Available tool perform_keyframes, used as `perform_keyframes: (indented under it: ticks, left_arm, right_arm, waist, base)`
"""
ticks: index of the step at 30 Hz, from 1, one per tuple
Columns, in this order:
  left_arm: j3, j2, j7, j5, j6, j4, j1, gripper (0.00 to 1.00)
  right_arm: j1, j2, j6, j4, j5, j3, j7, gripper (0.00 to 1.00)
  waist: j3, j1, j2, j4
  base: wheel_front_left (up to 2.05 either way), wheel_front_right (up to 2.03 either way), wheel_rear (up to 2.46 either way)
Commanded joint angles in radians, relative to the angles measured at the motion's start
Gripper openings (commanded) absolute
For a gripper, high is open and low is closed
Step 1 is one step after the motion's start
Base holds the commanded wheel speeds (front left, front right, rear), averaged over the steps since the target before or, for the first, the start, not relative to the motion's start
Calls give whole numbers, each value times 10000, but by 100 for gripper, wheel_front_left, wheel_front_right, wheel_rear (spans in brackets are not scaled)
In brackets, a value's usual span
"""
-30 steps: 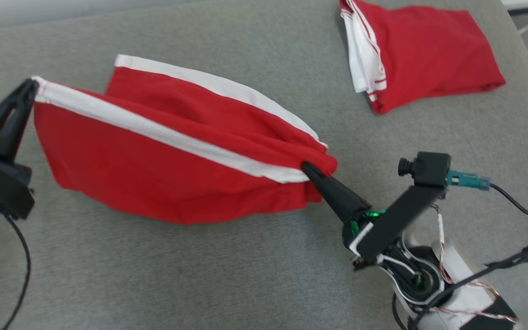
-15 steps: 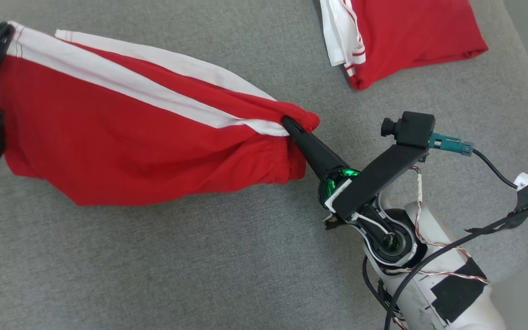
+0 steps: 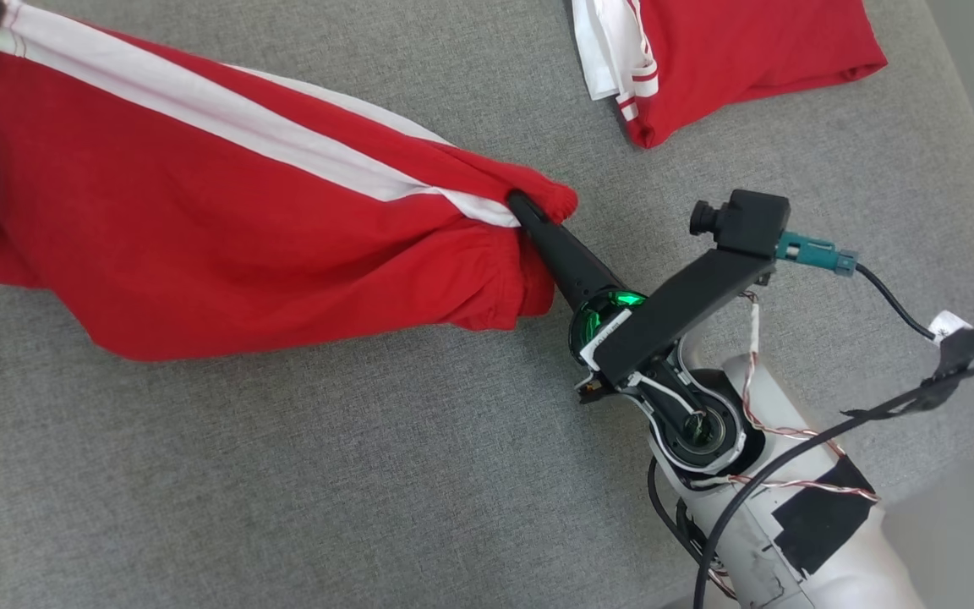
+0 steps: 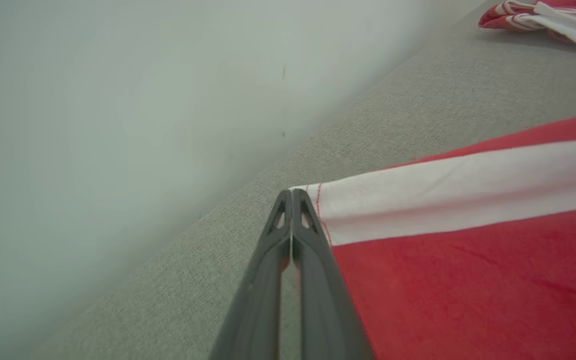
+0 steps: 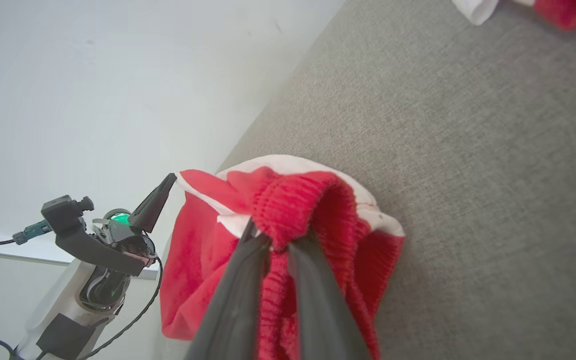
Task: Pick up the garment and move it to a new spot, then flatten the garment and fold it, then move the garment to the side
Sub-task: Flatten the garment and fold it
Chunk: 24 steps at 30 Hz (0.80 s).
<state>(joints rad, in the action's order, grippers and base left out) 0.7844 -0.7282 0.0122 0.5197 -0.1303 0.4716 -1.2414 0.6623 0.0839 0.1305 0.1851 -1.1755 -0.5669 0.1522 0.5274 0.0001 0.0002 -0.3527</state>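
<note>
garment (image 3: 199, 237) in two grippers (image 4: 292, 196) (image 3: 522, 205), second garment (image 3: 749, 51) apart

No legible text, print on small white label (image 3: 609, 340) too blurred

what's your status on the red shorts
Left gripper shut on red shorts, hem corner. Right gripper shut on waistband. Shorts stretched between. Other red garment lies apart.

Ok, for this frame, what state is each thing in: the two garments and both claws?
red garment: being folded in half, stretched between both claws, lower edge sagging.
left claw: shut on the white-striped corner.
right claw: shut on the ribbed waistband.
second red garment: folded, lying on the grey surface, untouched.
</note>
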Motion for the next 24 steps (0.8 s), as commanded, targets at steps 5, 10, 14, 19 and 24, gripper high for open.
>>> perform_keyframes:
  ticks: [5,10,14,19,24]
  left_arm:
    - [498,102,550,270,12,563,-67,100]
    - [729,161,1150,455,11,927,259,100]
    - [617,206,1657,759,49,1024,620,100]
    - [423,107,2069,1015,201,875,1182,100]
    - [107,-125,2379,1304,700,304,2080,100]
  right_arm:
    - [124,113,2,247,530,-264,160,97]
    - [-312,428,2,185,894,-209,400,100]
    - [-815,735,2,-226,1188,-7,543,100]
    - [-1416,948,2,-950,1665,399,278,100]
    - [-2074,953,2,-1665,2525,872,-100,100]
  waist:
    - [-139,-1,-2,89]
    - [-570,-1,-2,238]
    - [-1006,-1,-2,364]
    - [-1424,-1,-2,454]
    - [-1798,-1,-2,525]
  base:
    - [0,0,0]
    - [0,0,0]
    - [0,0,0]
    - [0,0,0]
    - [0,0,0]
